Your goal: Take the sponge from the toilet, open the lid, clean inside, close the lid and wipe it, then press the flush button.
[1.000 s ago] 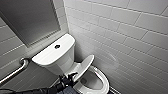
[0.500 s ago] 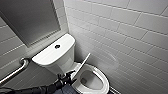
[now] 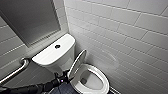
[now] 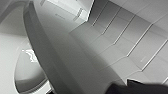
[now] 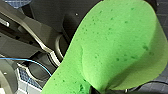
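Left gripper (image 3: 64, 75) sits at the half-raised lid's (image 3: 77, 62) edge; its spread cannot be told. Right gripper (image 5: 96, 90) pinches the sponge (image 5: 117, 45).

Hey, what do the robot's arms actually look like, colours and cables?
The left arm is black, rounded and jointed, with a tiny purplish light near its end. In the right wrist view, the housings are dark grey, with a paler grey angled bar and a thin blue cable.
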Tool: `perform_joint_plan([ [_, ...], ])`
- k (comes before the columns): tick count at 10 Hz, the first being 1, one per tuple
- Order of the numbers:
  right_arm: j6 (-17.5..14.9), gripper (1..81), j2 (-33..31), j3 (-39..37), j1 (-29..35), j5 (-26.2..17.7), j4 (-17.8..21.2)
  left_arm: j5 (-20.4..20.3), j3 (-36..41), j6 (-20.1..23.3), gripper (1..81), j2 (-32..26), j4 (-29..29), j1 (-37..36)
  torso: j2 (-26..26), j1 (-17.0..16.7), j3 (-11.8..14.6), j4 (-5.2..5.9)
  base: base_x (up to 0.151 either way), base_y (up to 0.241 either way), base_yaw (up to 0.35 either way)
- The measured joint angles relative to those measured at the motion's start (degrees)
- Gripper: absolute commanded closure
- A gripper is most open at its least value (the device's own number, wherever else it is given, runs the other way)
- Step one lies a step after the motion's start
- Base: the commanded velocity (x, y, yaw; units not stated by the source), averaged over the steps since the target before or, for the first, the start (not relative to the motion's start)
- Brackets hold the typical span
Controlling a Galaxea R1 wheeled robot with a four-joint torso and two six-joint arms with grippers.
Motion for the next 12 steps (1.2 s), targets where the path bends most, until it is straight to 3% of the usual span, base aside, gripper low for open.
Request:
perform_joint_plan([
  [3,-0.02,81.1,0.06,0.00,-0.54,0.00,0.00,0.45,0.76,0.00,1.0,-1.74,-0.11,-0.72,0.00,0.00,0.00,0.00,0.000,0.000,0.000],
  [5,-0.02,81.1,0.35,-0.02,-0.55,-0.40,0.02,-0.49,0.98,-2.65,1.0,-3.56,-1.62,-1.45,0.02,0.00,0.00,0.00,0.000,0.000,0.000],
  [10,-0.02,81.1,0.50,0.00,-0.74,-0.93,0.00,-0.44,0.61,-4.22,1.0,-4.23,-1.62,-1.88,0.02,0.00,-0.02,-0.02,0.000,0.000,0.000],
  [12,-0.09,81.1,0.48,0.02,-1.07,-1.04,0.00,0.98,0.33,-5.79,1.0,-5.27,-1.87,-2.84,0.05,0.02,-0.02,-0.06,0.000,0.000,0.000],
])
